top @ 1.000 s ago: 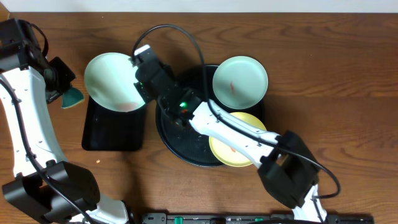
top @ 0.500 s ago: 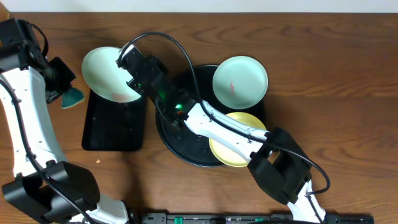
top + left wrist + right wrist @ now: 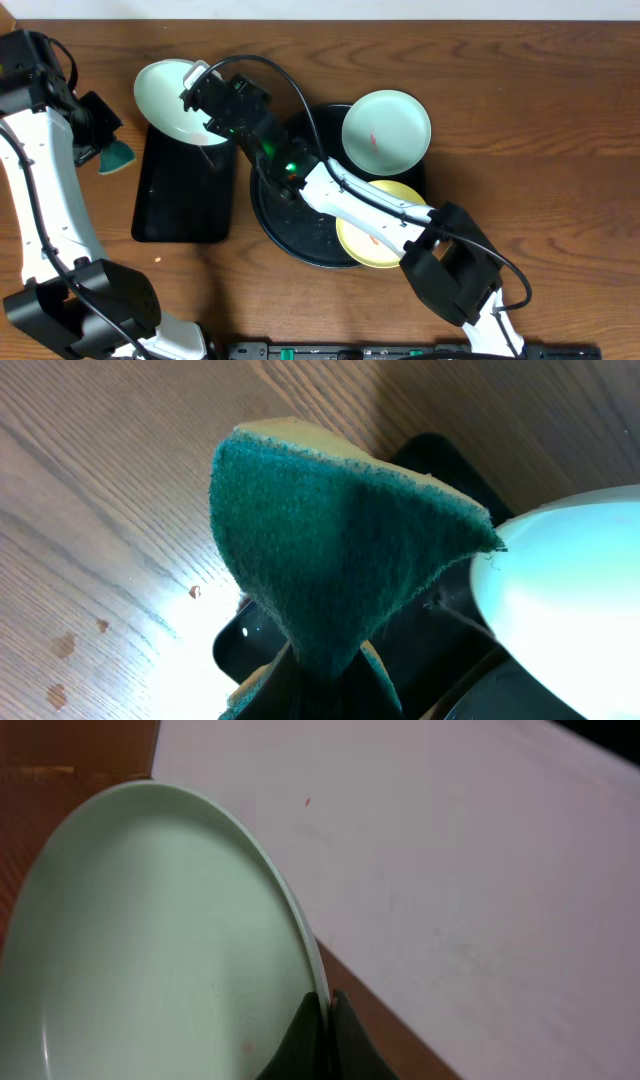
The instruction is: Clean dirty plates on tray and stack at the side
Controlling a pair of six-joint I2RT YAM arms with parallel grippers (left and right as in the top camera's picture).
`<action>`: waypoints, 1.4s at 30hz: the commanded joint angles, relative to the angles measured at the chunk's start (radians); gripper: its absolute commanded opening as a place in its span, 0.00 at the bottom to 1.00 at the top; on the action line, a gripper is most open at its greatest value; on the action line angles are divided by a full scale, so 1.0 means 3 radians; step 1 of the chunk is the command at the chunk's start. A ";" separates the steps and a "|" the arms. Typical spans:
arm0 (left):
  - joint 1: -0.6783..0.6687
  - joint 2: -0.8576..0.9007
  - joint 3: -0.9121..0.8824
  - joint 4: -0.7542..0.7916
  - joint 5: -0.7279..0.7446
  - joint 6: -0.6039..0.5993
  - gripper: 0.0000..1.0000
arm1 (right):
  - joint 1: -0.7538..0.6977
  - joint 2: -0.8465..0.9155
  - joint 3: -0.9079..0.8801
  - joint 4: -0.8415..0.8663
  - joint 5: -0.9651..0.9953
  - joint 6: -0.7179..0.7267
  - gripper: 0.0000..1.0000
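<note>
My right gripper (image 3: pixel 203 97) is shut on the rim of a pale blue-green plate (image 3: pixel 170 100) and holds it tilted over the far end of the rectangular black tray (image 3: pixel 180 205). In the right wrist view the plate (image 3: pixel 150 950) fills the left side, its rim pinched between my fingers (image 3: pixel 305 1040). A second blue-green plate (image 3: pixel 386 130) with a red smear and a pale yellow plate (image 3: pixel 375 240) lie on the round black tray (image 3: pixel 290 225). My left gripper (image 3: pixel 100 135) is shut on a green sponge (image 3: pixel 330 550) at the left, beside the held plate (image 3: pixel 570 600).
The rectangular black tray lies left of the round tray. My right arm (image 3: pixel 350 205) stretches across the round tray. A black cable (image 3: pixel 290 75) loops above it. A pale wall (image 3: pixel 450 870) shows behind the table's far edge.
My right gripper has carried the blue-green plate up and toward the table's far edge, tilting it more. The left arm has not moved.
</note>
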 commanded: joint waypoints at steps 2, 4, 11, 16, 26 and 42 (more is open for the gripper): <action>0.0009 -0.0010 0.0070 -0.0009 -0.0031 0.0056 0.07 | -0.0032 -0.0033 0.0070 0.0057 0.0027 -0.0200 0.01; 0.0009 -0.0010 0.0070 -0.0009 -0.0031 0.0056 0.08 | -0.0034 -0.0033 0.0070 0.0057 0.0025 -0.0198 0.01; 0.0009 -0.0010 0.0070 -0.0009 -0.0031 0.0056 0.07 | -0.0039 -0.0033 0.0070 0.0042 0.0025 -0.0182 0.01; 0.0009 -0.0010 0.0070 -0.0010 -0.0031 0.0056 0.07 | -0.0047 -0.0033 0.0070 0.0017 0.0027 -0.0099 0.01; 0.0009 -0.0010 0.0070 -0.0009 -0.0031 0.0056 0.08 | -0.0125 -0.0033 0.0070 -0.0048 0.0023 0.0228 0.01; 0.0008 -0.0006 -0.0045 -0.0005 -0.0028 0.0053 0.08 | -0.0684 -0.0403 0.0070 -0.1217 -0.1061 0.2473 0.01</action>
